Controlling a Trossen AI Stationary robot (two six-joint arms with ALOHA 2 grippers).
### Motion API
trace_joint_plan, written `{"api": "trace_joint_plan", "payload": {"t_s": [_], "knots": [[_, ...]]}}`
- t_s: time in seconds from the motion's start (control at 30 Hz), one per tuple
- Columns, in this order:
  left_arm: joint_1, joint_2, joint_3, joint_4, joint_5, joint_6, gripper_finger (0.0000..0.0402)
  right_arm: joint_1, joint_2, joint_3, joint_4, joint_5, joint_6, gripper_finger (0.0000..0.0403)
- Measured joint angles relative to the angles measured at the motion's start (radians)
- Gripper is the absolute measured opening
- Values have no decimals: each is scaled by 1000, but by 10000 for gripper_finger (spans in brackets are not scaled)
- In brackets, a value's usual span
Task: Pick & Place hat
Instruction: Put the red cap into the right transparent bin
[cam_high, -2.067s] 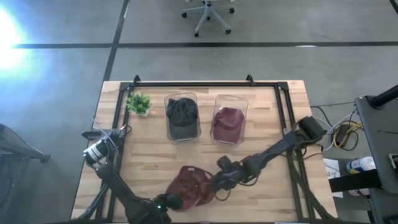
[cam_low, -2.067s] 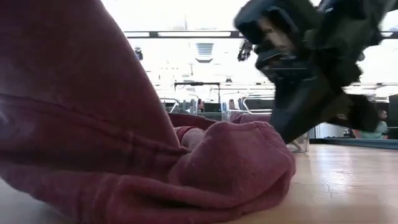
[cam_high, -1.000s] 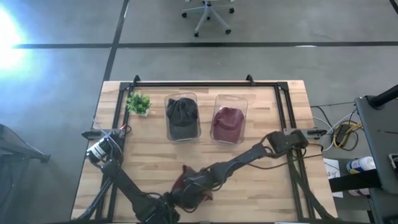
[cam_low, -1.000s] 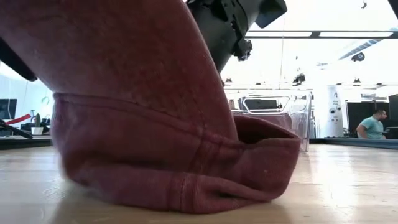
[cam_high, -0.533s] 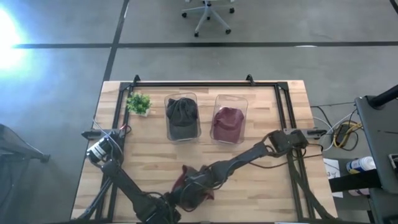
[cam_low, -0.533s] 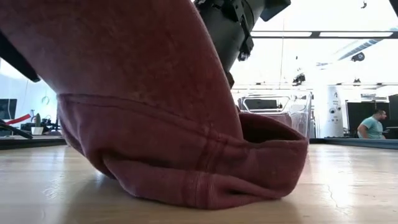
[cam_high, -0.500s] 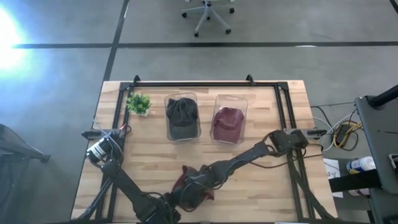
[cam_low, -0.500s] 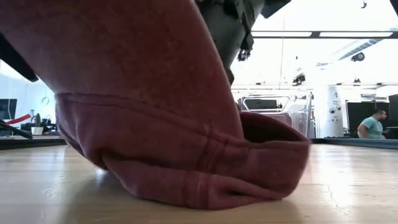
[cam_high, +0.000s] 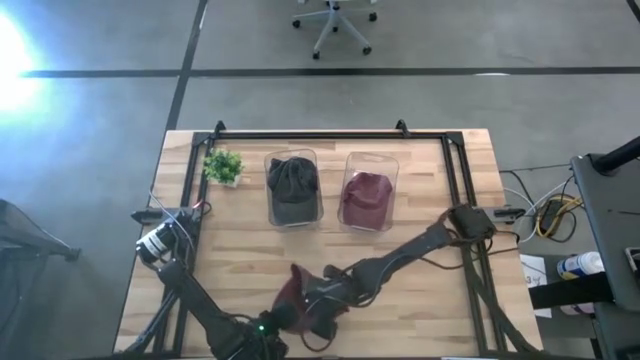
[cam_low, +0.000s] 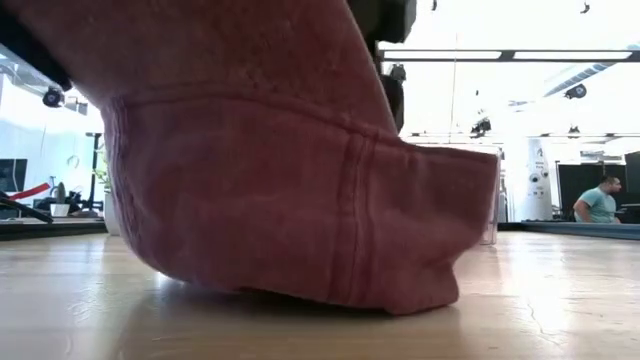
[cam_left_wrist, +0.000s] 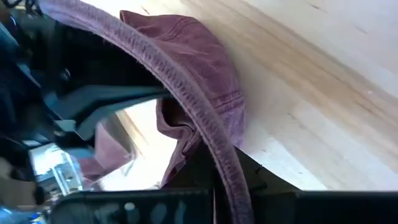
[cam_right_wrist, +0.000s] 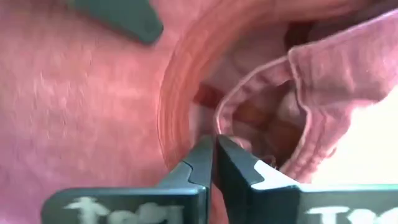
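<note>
A maroon hat (cam_high: 297, 288) sits near the middle of the table's near edge and fills the low view (cam_low: 280, 190). Both grippers are at it. My left gripper (cam_high: 272, 322) comes from the near left and is shut on it; in its wrist view the hat's stitched edge (cam_left_wrist: 186, 93) runs down between the fingers (cam_left_wrist: 225, 182). My right gripper (cam_high: 320, 296) reaches in from the right and is shut on the hat's cloth (cam_right_wrist: 215, 144). Whether the hat's lowest fold (cam_low: 400, 298) touches the table cannot be told. My left gripper pinches the hat's stitched rim (cam_left_wrist: 219, 155) between its two fingers, on the hat's near side. The rim runs lengthwise through the fingers and arches up away from them. My right gripper pinches a fold of cloth at the hat's inner rim (cam_right_wrist: 219, 121), coming steeply down from the table's right. The hat hangs around and below its fingers.
Two clear bins stand toward the far side, one with a dark hat (cam_high: 293, 185), one with a maroon hat (cam_high: 367, 195). A small green plant (cam_high: 223, 165) stands left of them. Black frame rails (cam_high: 310, 134) run along the far edge and sides. A person stands beyond the table (cam_low: 598, 205).
The hat has been drawn upward between the two grippers: in the low view its folded lower edge has risen and now hangs straighter and flatter. The right arm has shifted a little toward the near edge. Both grippers have stayed shut on the hat.
</note>
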Motion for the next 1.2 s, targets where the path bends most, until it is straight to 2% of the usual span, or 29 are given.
{"api": "trace_joint_plan", "payload": {"t_s": [0.23,0.3,0.4,0.53,0.7,0.9,1.07,1.2], "knots": [[-12,0,-8,2,35,-28,14,0,-73,1,-16,20,-164,80],[-10,0,-11,-1,34,-68,14,6,-96,1,-61,61,-197,93],[-13,0,-11,3,-12,-165,14,27,-158,0,-159,185,-206,105],[-15,0,-10,21,-96,-355,14,73,-267,-10,-292,427,-152,109],[-10,0,-17,125,-166,-512,14,157,-391,-36,-448,749,74,102],[23,9,-32,353,-282,-603,14,252,-465,-109,-579,1000,381,90],[72,11,-76,583,-371,-753,14,297,-477,-118,-785,1112,710,82],[111,11,-89,684,-414,-917,14,313,-478,-120,-948,1072,945,77]]}}
